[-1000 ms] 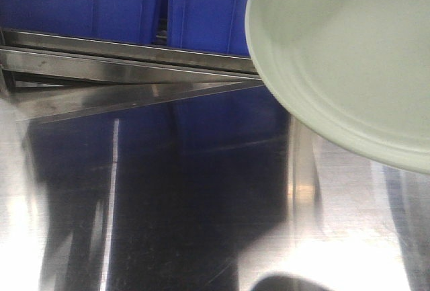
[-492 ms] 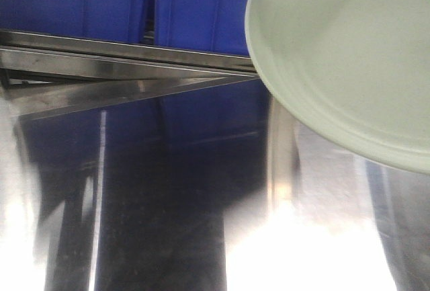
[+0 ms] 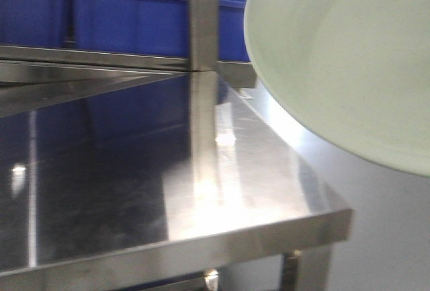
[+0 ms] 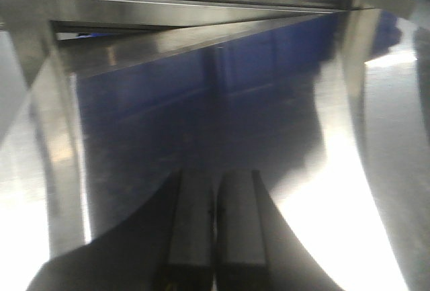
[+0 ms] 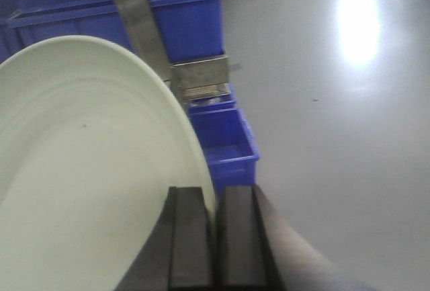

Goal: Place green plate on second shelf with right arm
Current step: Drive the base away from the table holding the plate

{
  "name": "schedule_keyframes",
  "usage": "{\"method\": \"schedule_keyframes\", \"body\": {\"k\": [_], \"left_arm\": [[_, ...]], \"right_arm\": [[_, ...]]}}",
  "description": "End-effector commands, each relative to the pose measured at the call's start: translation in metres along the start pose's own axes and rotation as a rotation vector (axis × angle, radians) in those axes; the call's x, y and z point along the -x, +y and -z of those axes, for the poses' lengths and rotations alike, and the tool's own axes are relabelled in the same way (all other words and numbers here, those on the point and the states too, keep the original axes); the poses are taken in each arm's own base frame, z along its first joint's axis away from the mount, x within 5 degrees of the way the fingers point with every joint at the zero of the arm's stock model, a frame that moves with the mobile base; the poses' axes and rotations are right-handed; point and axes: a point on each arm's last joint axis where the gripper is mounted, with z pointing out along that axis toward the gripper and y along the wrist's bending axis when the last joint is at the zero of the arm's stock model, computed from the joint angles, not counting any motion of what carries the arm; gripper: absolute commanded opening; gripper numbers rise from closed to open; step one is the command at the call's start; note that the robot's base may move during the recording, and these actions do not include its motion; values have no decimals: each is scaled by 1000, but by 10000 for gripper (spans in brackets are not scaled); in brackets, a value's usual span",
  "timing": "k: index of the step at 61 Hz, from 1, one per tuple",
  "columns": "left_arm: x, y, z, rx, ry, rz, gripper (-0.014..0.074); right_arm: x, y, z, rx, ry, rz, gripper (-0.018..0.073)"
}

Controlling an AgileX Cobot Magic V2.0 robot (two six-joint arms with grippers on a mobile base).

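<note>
Green plate (image 3: 349,56): large, round, pale sage-green, matte; tilted and off any surface, by the right end of the shelf.
Right gripper (image 5: 213,198): black fingers clamped on the plate's rim — the plate spreads left and upward from them.
Left gripper (image 4: 215,183): black fingers pressed together, nothing between them.
Shelf (image 3: 201,197): shiny stainless steel, with an upright steel post (image 3: 203,29).
Background: blue plastic bins (image 3: 127,22) — behind the post.

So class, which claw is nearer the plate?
Right. The right claw grips the plate by its rim; the left claw hangs shut over the steel top, no plate in view.
</note>
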Motion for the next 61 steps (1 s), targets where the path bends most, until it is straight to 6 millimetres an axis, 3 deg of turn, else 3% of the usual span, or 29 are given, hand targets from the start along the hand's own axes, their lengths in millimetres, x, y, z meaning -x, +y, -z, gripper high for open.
{"method": "schedule_keyframes", "body": {"k": [1, 61], "left_arm": [[-5, 0, -2, 3, -61, 1, 124], [-5, 0, -2, 3, -61, 1, 124]], "right_arm": [[21, 4, 3, 14, -138, -5, 51], [21, 4, 3, 14, -138, -5, 51]]}}
